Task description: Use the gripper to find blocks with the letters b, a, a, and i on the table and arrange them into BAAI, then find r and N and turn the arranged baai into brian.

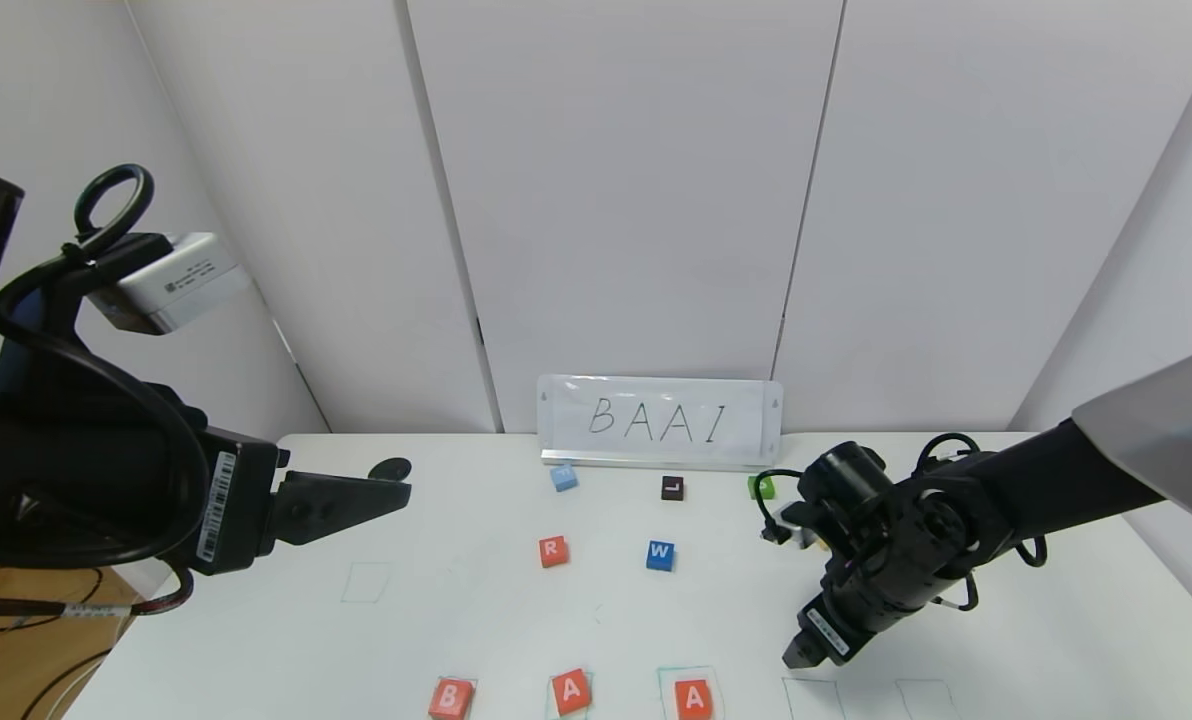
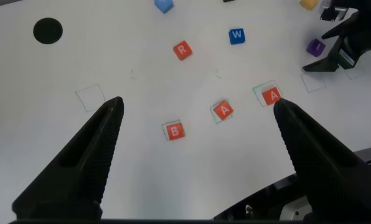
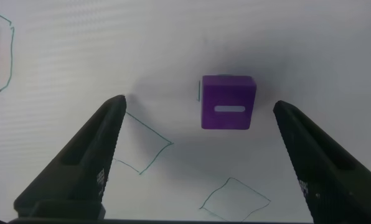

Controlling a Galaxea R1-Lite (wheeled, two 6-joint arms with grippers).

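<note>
Because the blocks are small rigid cubes, probably light, each is best pinched across two opposite flat sides. Lower centre of the head view: B (image 1: 451, 697), A (image 1: 571, 691) and A (image 1: 693, 698) sit in a row on the surface (image 1: 456, 590). Left end effector (image 2: 195, 130): spread, empty, hovering at left. Right end effector (image 3: 201, 134): spread, empty, above the purple I block (image 3: 228, 102) at lower right.
</note>
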